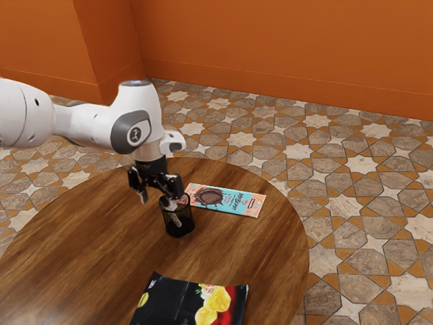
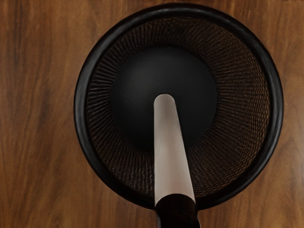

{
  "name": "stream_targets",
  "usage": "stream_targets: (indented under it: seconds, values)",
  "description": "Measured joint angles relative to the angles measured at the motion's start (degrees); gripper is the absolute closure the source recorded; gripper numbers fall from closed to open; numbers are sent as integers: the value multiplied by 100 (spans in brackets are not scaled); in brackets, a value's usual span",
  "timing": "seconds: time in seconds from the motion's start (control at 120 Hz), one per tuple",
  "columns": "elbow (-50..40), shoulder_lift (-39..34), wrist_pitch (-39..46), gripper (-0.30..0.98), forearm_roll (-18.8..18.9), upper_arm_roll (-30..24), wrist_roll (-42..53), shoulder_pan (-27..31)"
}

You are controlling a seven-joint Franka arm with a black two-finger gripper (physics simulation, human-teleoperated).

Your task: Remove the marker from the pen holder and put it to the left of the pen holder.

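Note:
My gripper [image 1: 163, 196] hangs over the pen holder's exterior-view-left side, its two fingers spread wide. The black mesh pen holder [image 1: 178, 227] stands upright on the table. Through its mesh the pale marker [image 1: 176, 219] can be made out, leaning inside. In the wrist view the round rim of the pen holder [image 2: 81, 114] surrounds a dark floor, and the marker [image 2: 171, 147] slants up past the rim, pale along its body and black at the near end. Whether a finger touches the marker cannot be told.
A blue and pink chocolate packet [image 1: 233, 201] lies just behind the pen holder, toward the exterior view's right. Nearer the camera is a black chip bag [image 1: 172, 301] with yellow chips pictured on it. Both lie on the round wooden table [image 1: 95, 237].

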Motion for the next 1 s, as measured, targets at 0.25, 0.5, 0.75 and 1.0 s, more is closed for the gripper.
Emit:
stream_targets:
  seconds: [0.25, 0.5, 0.75, 1.0]
  values:
    - [-31, 122, 376, 4, 12, -6, 56, -9]
    - [-7, 88, 470, 55, -1, 3, 143, 54]
    - [5, 33, 479, 72, 34, -3, 190, 54]
    - [-67, -1551, -595, 76, 151, -5, 144, 39]
